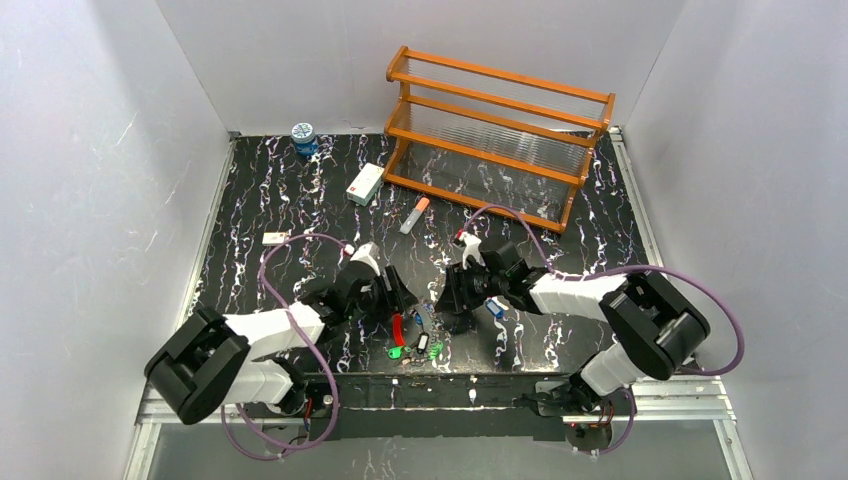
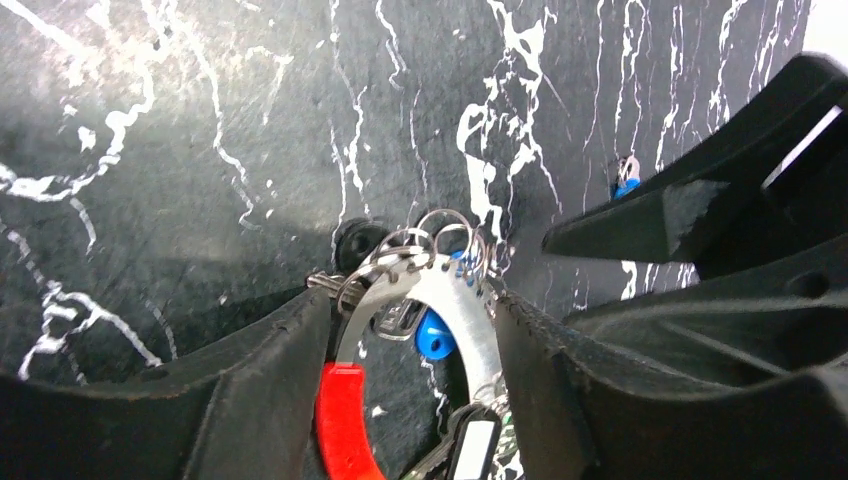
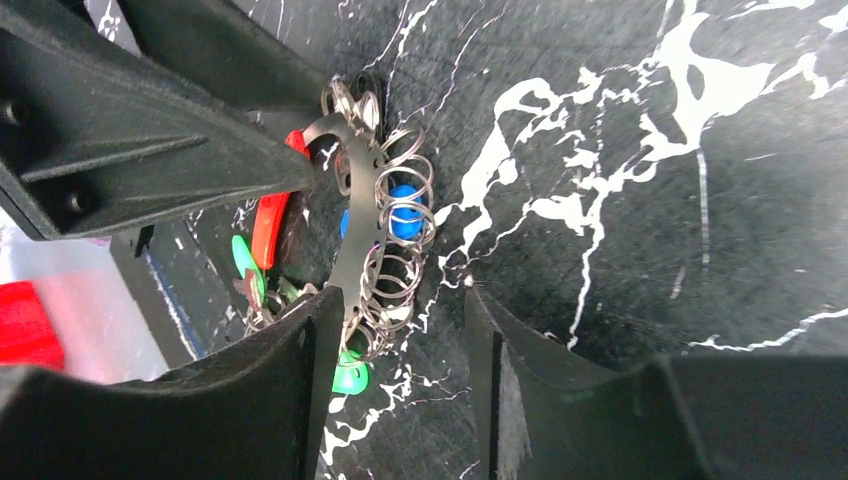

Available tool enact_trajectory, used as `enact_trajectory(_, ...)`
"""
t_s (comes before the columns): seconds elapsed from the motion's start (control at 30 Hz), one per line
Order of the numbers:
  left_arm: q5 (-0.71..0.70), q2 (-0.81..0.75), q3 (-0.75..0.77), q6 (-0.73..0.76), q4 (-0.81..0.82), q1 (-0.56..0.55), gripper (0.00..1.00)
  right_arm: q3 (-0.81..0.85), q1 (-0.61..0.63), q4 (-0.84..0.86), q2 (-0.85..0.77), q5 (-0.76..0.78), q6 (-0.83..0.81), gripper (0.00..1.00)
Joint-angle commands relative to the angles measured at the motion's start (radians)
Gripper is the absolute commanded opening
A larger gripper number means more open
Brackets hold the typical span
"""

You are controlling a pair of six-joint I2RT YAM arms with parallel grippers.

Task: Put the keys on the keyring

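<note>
Keyring [image 2: 455,300] between left fingers [image 2: 270,390]; touching both

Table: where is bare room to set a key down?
Bare: between the blue jar and the white tag; between the orange rack and the right arm. Crowded: around the keyring, between left gripper and right gripper.

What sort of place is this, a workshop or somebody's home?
Probably a robot test booth: plain white walls box in a black marbled table, a left arm and right arm are bolted at its near edge, and a rack, keys and keyring lie out as props.
</note>
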Motion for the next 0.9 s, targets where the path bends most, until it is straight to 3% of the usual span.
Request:
enact_trajectory(0.0, -0.012, 0.117, 0.047, 0.022, -0.080, 0.006, 0.58, 0.001, -0.004, 0.090, 0.054, -0.119, 0.063, 0.51)
enact_trajectory(0.2, -0.006, 0.308, 0.191, 0.098, -0.058, 0.014, 0.33, 0.008, -0.004, 0.166, 0.138, -0.208, 0.103, 0.32)
enact_trajectory(0.33, 0.037, 0.452, 0.316, 0.162, -0.072, 0.026, 0.22, 0.042, -0.004, 0.139, 0.153, -0.198, 0.095, 0.32)
enact_trajectory(0.4, 0.052, 0.510, 0.367, 0.188, -0.092, 0.034, 0.22, 0.055, -0.004, 0.093, 0.139, -0.150, 0.071, 0.36)
enact_trajectory(0.57, 0.036, 0.493, 0.386, 0.222, -0.113, 0.045, 0.40, 0.068, -0.004, -0.024, 0.072, -0.058, 0.009, 0.50)
enact_trajectory(0.7, -0.010, 0.399, 0.338, 0.238, -0.139, 0.044, 0.60, 0.064, -0.004, -0.078, 0.018, -0.026, -0.011, 0.56)
enact_trajectory(0.87, -0.098, 0.233, 0.251, 0.245, -0.177, 0.046, 0.68, 0.069, -0.002, -0.112, -0.015, -0.025, -0.012, 0.56)
